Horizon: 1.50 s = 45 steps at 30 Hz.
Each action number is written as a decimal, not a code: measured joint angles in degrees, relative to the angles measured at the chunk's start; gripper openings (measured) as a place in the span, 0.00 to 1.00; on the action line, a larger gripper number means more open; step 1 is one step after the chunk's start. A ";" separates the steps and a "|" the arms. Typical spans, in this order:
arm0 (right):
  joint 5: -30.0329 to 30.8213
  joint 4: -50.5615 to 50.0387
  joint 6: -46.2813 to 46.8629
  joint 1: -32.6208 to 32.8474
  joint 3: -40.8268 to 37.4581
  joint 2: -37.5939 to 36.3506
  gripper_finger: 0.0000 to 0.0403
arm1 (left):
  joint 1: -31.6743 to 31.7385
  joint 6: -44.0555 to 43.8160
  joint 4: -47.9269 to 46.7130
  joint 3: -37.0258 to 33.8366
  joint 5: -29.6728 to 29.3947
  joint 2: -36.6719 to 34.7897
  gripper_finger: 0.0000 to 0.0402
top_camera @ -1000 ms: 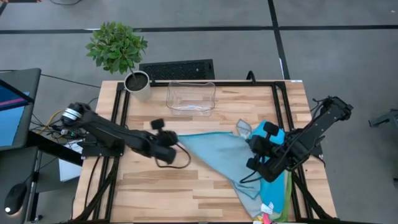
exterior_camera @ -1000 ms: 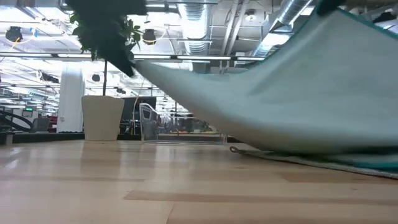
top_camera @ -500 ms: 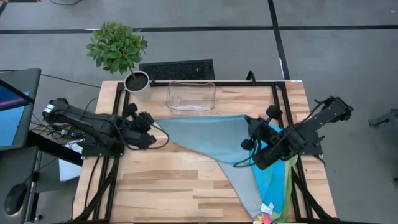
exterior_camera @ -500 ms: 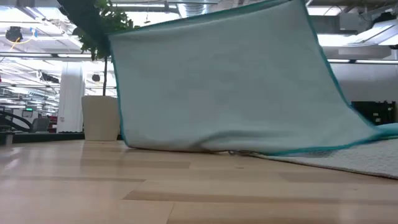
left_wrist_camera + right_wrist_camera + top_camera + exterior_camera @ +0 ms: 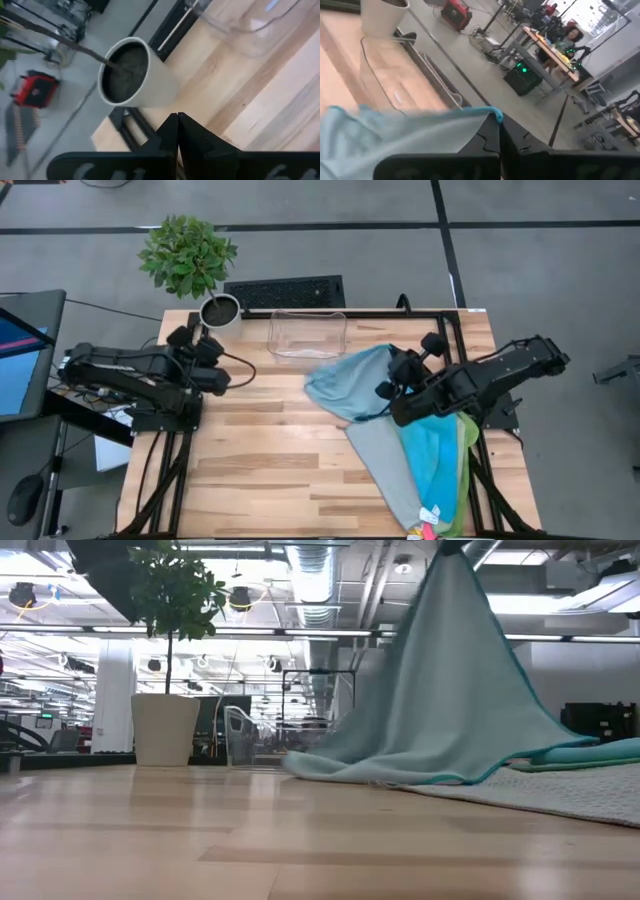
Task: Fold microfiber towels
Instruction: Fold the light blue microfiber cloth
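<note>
Starting at the left of the high view, the left gripper [image 5: 208, 348] sits shut and empty near the potted plant [image 5: 190, 258] at the desk's [image 5: 260, 470] far-left corner, its jaws pressed together with nothing between them. Its wrist view shows the pot [image 5: 135, 75] just ahead of the fingertips [image 5: 172, 131], so a careless forward move could knock the pot over.

Further right, the clear bin [image 5: 307, 336] stands at the far edge. The light blue towel [image 5: 350, 380] lies bunched just in front of it, rising to one corner pinched in the right gripper [image 5: 400, 370], whose jaws are closed on the cloth. With only that corner held, I judge the main risk is that the towel stays crumpled when laid down, or that the thin pinch slips and the cloth drops in a heap. Dragged towards the far edge, it could also catch the bin.

At the right, a grey towel [image 5: 385, 470] and a teal towel [image 5: 432, 455] lie flat and overlapping, with pale green at the edge; the lifted cloth could drag them askew.

The low view shows the blue towel hanging in a tent shape, its hem resting on the desk, which the overhead view flattens. The right wrist view most closely shows the teal-edged corner [image 5: 496, 116] at the fingertips.
</note>
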 joint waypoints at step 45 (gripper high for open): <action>-18.50 4.02 20.46 15.42 -4.46 7.02 0.05 | 12.94 61.47 87.11 1.87 29.41 52.76 0.51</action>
